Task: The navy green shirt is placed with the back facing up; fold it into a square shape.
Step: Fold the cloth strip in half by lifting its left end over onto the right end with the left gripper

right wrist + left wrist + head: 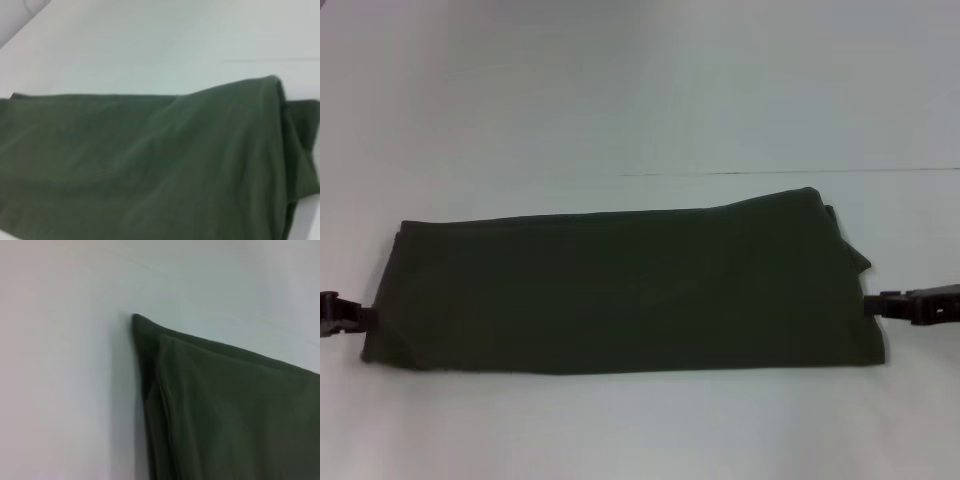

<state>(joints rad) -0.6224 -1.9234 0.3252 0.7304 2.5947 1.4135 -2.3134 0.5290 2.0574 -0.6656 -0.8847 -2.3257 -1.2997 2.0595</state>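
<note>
Both arms cut off by head-view edges; left gripper (368, 318) and right gripper (868, 304) fingertips meet the shirt (620, 290) edges, openness unreadable. Wrist views crop shirt; lettering hidden, layers underneath unseen.

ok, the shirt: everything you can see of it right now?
The navy green shirt lies flat on the white table, folded into a long band running left to right. It looks like plain dark olive cotton; no print is visible. Layered fold edges show at its right end, where a flap juts out. The left gripper and the right gripper sit at its two short ends; actual grip unclear.
</note>
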